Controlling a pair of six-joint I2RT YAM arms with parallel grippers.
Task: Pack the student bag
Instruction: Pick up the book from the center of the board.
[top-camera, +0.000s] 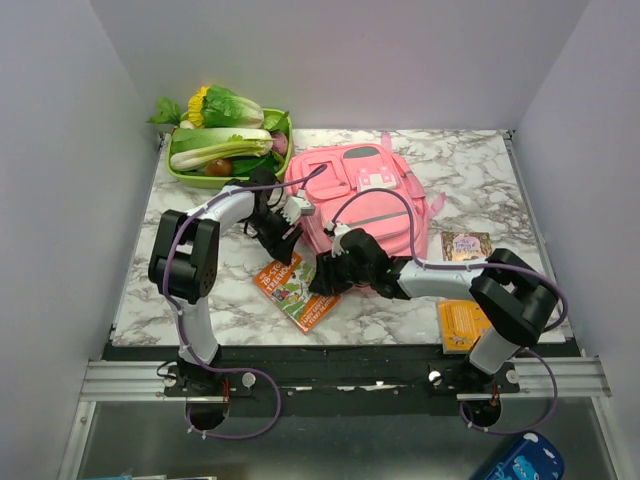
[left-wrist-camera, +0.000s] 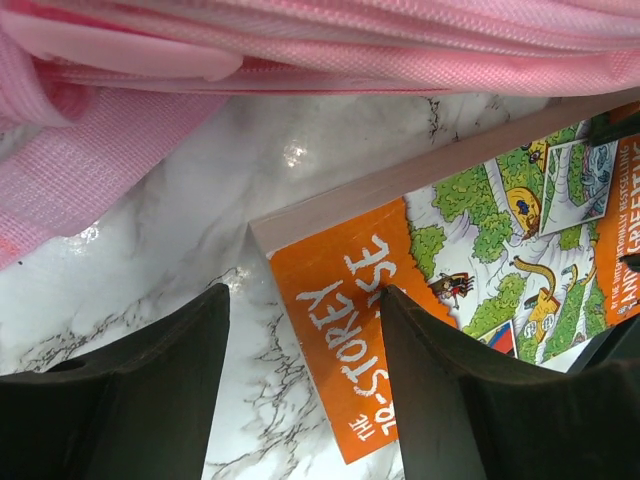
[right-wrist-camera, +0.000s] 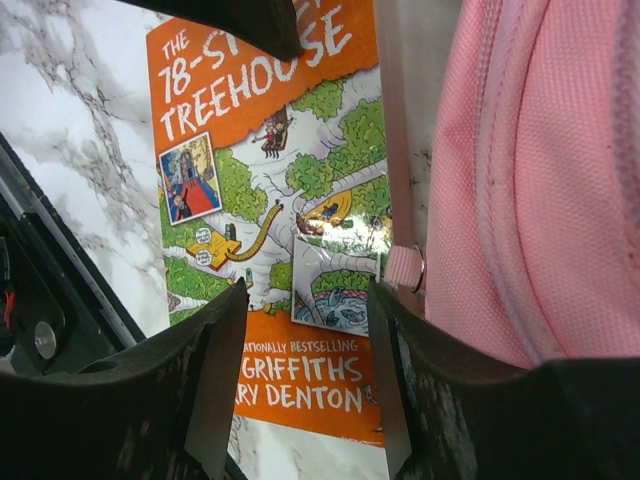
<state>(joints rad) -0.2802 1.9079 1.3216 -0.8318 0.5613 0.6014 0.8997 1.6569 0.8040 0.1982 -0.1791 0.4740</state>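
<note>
Left wrist view: the left gripper (left-wrist-camera: 300, 310), jaws spread and empty, hangs low over the orange corner of a paperback (left-wrist-camera: 470, 250) lying flat on the marble table (left-wrist-camera: 200, 200). Opposite, the right gripper (right-wrist-camera: 308, 300), likewise open with nothing held, hovers over the same cover, just beside the student bag (top-camera: 365, 195), which lies at mid-table. Both arms bend inward from their bases, wrists tipped down. Packing looks barely begun: the paperback, a small book (top-camera: 466, 246) and an orange book (top-camera: 462, 322) all lie outside the bag; whether its zip is open cannot be told.
</note>
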